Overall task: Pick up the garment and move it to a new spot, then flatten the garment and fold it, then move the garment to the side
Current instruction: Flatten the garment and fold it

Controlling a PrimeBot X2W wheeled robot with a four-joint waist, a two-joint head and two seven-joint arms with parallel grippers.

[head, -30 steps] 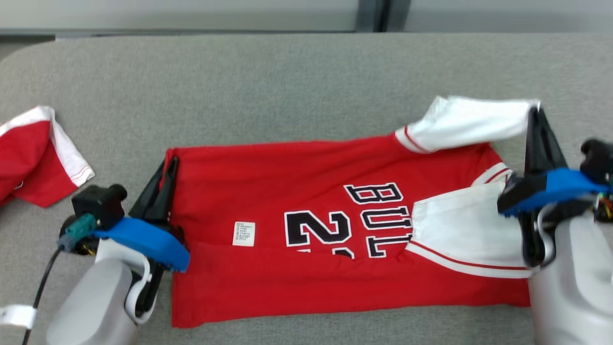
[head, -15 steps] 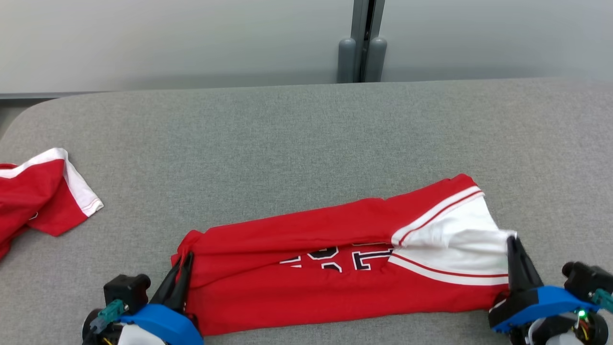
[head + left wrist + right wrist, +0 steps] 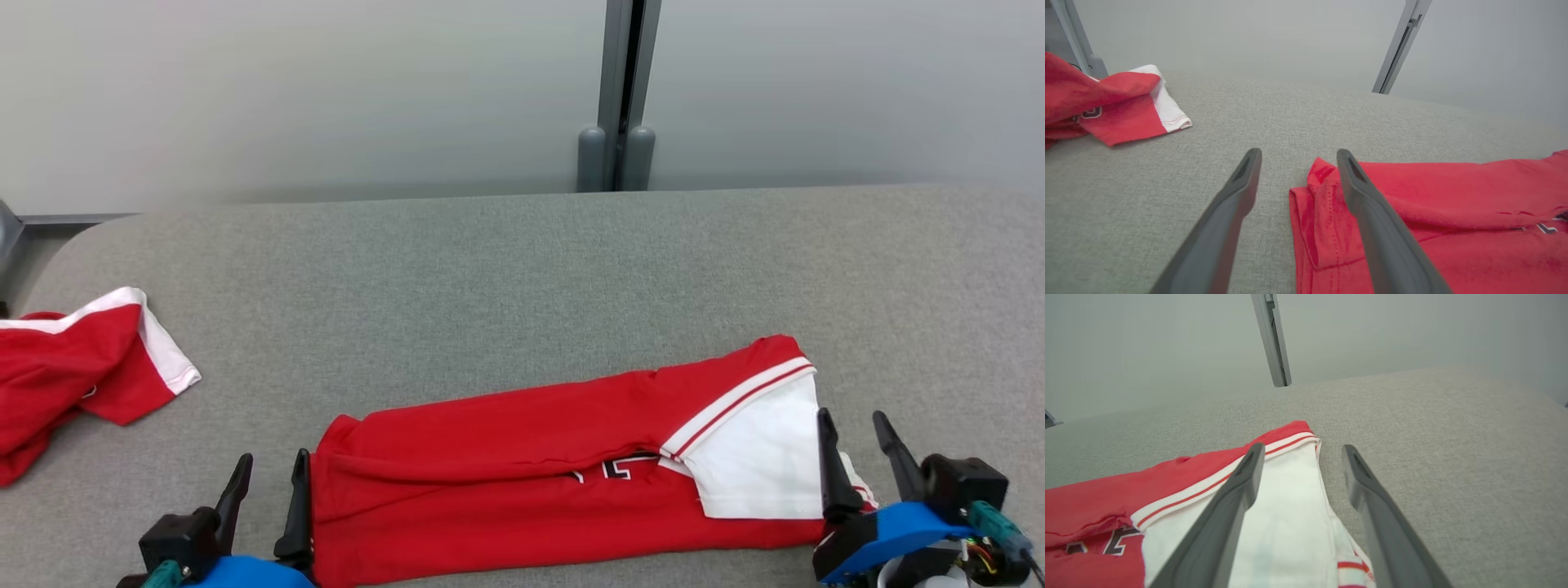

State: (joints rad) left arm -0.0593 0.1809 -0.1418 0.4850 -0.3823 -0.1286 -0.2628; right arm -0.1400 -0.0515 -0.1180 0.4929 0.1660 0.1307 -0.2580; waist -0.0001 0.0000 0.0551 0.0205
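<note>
My left gripper (image 3: 274, 459) and right gripper (image 3: 852, 416) both stand wide open and hold nothing, one at each end of the red jersey (image 3: 506, 482). It lies near the front edge of the grey padded table (image 3: 522, 269), folded lengthwise into a long band, with a white sleeve (image 3: 759, 465) on top at my right. I judge one fold done, with a crosswise fold and the move aside left to do. A second red-and-white garment (image 3: 73, 376) lies well apart at my left and may take up that side.
</note>
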